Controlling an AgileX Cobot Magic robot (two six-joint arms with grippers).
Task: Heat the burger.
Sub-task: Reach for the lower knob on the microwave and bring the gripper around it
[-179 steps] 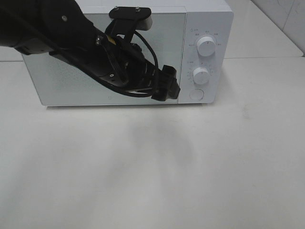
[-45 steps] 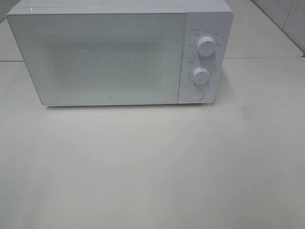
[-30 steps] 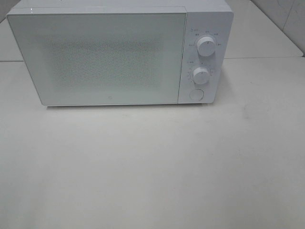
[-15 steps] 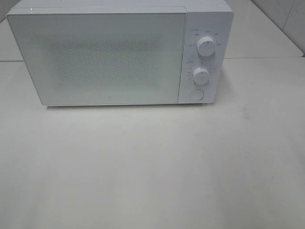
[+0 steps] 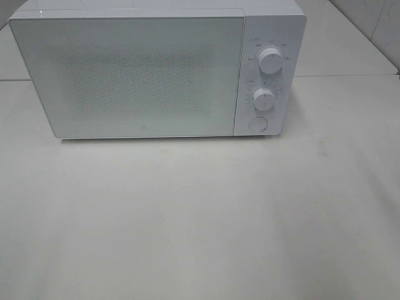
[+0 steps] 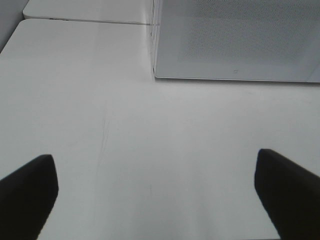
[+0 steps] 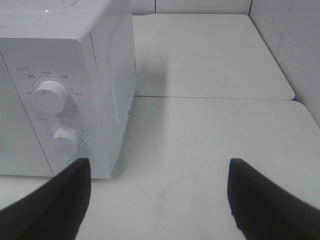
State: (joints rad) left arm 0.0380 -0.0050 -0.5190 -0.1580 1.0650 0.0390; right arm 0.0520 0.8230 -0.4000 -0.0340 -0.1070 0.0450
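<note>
Left wrist view, arm pose: the left gripper hangs above the table, in front of the microwave and apart from it, aimed at the door end of its front.
Left jaws: wide apart; the two dark fingers sit at opposite edges of the view with only bare table between them, holding and touching nothing.
Right wrist view, arm pose: the right gripper sits low over the table in front of the microwave's control-panel corner, pointing past that corner along the side of the microwave.
Right jaws: wide apart, nothing held; one finger lies in front of the base of the control panel, and whether it touches the panel I cannot tell.
Table: pale and matte, running from in front of the microwave to beside and behind it.
Microwave: white, upright, its door shut flat against the body.
Controls: upper knob, lower knob and round button stacked on the panel beside the door.
Burger: not shown in any view; where it is cannot be told.
Beyond the microwave: a tiled wall on the control-panel side.
</note>
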